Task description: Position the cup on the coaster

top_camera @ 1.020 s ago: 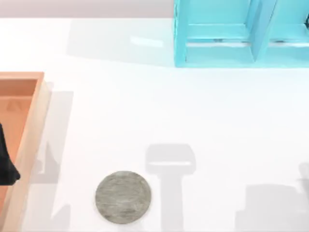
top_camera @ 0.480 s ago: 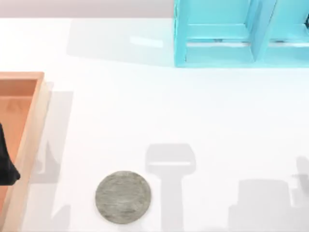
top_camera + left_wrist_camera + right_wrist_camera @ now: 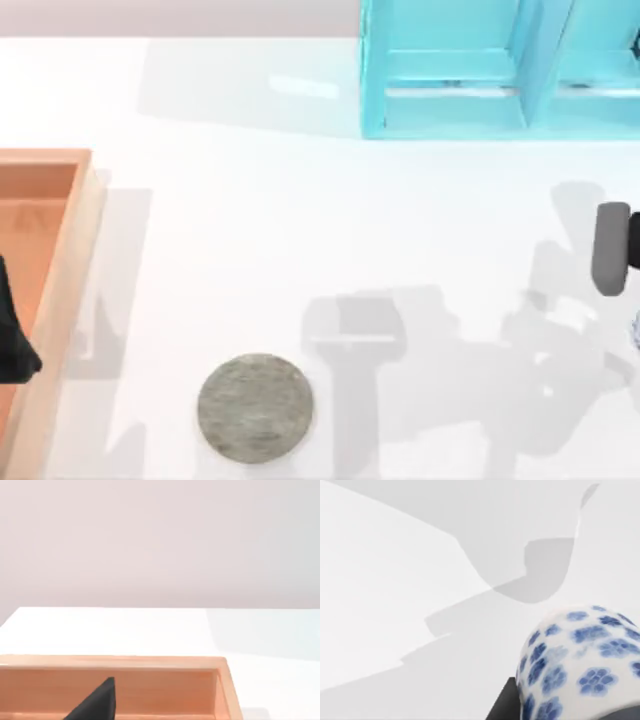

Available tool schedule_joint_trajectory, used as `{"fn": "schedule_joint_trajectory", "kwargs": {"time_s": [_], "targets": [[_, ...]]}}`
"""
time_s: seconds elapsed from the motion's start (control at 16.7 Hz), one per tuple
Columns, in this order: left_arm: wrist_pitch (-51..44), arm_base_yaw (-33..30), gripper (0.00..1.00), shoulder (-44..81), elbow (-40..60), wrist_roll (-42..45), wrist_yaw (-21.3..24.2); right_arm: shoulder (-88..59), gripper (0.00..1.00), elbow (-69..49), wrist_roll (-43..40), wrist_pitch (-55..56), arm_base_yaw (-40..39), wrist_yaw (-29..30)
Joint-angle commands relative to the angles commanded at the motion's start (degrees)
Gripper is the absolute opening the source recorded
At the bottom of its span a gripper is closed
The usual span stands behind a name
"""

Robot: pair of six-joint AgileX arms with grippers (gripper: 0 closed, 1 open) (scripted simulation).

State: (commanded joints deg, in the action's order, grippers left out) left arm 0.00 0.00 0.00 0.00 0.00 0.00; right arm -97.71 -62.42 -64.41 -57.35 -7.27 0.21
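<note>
Cup [image 3: 580, 660] against right tool [image 3: 560, 710]

— Where is our left arm?
— Our left arm [image 3: 12, 338] is far over on the left side, seen from above. It looks dark and it hangs low. We see a dark, pointy bit of our left gripper [image 3: 94, 703] from the left wrist.
— And our right arm?
— Our right arm [image 3: 611, 248] pokes in from the right side, about halfway up the top view. We see a grey round part of it, standing up and down.
— What is our right gripper doing?
— Our right gripper [image 3: 565, 711] has its dark fingers [image 3: 501, 706] pressed on the cup [image 3: 580, 660], one on each side. We are holding it tight.
</note>
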Motion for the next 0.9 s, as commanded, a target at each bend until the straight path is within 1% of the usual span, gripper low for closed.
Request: {"fn": "schedule_joint_trajectory", "kwargs": {"time_s": [0.24, 0.72, 0.9], "targets": [[0.00, 0.00, 1.00, 0.00, 0.00, 0.00, 0.00, -10.30, 0.00, -14.05, 24.81, -6.60, -11.02, -0.22], [0.00, 0.00, 1.00, 0.00, 0.00, 0.00, 0.00, -28.01, 0.00, -41.92, 83.22, -17.92, -33.33, -0.92], [0.00, 0.00, 1.00, 0.00, 0.00, 0.00, 0.00, -32.10, 0.00, -50.54, 101.07, -20.41, -40.27, -0.74]]}}
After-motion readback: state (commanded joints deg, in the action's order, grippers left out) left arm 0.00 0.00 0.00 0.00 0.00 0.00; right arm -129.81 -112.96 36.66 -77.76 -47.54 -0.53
